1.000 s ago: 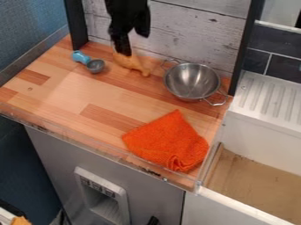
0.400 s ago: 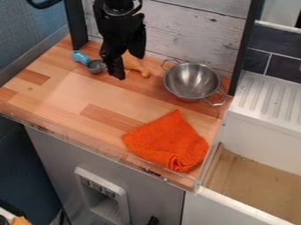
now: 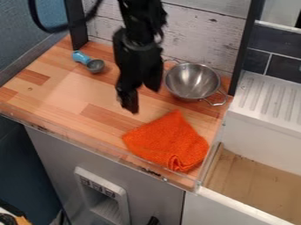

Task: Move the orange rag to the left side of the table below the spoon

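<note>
Looking at the containers first: the metal bowl (image 3: 189, 83) is sitting upright toward the back right of the wooden tabletop (image 3: 59, 90), with its shiny inside facing up and showing just bare metal. It's sporting a wire handle on either side, and the near one is sticking out toward the right edge. The spoon (image 3: 95, 66) is lying over at the back left, more of a little scoop really, with its round grey cup resting on the wood and its blue handle pointing away to the back left.

Off to the right, the white basin (image 3: 264, 137) is sitting lower than the tabletop, and a flat tan floor is showing inside it. A ridged white drainboard (image 3: 267, 99) is running along behind that. Down on the grey front panel (image 3: 50, 149), a dispenser recess (image 3: 106, 208) is opening up under a row of buttons.

The orange rag (image 3: 166, 143) is lying bunched and partly folded at the front right of the tabletop, closer to us than the bowl and well apart from the spoon.

As for the gripper (image 3: 144, 100), it's hanging down over the middle of the table, just behind the rag in this view and left of the bowl. Its fingers are standing apart, looking partway open, and they're gripping nothing that I can see.
</note>
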You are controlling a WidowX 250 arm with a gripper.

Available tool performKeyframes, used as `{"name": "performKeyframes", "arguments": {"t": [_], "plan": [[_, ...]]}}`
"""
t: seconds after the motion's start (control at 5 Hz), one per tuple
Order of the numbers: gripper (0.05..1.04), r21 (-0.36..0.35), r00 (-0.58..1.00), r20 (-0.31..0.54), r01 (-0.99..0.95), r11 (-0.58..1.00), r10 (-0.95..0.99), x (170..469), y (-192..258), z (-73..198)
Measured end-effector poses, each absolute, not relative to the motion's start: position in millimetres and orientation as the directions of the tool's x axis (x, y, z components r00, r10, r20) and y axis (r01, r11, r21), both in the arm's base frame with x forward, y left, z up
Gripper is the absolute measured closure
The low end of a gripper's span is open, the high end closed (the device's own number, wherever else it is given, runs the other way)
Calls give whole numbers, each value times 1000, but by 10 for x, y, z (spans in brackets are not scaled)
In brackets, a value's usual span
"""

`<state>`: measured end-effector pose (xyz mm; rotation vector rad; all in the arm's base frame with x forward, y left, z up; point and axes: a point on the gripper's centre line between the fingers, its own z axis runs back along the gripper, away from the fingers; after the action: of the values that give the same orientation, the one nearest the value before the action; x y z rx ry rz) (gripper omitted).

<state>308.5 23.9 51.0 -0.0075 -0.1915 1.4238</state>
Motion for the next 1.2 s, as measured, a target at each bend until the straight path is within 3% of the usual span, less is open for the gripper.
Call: {"name": "performKeyframes", "arguments": {"t": [0.4, 1.2], "plan": [[83, -86, 210, 154, -971, 225, 965, 2919, -145, 361], [82, -65, 194, 159, -976, 206, 968, 3026, -52, 74]]}}
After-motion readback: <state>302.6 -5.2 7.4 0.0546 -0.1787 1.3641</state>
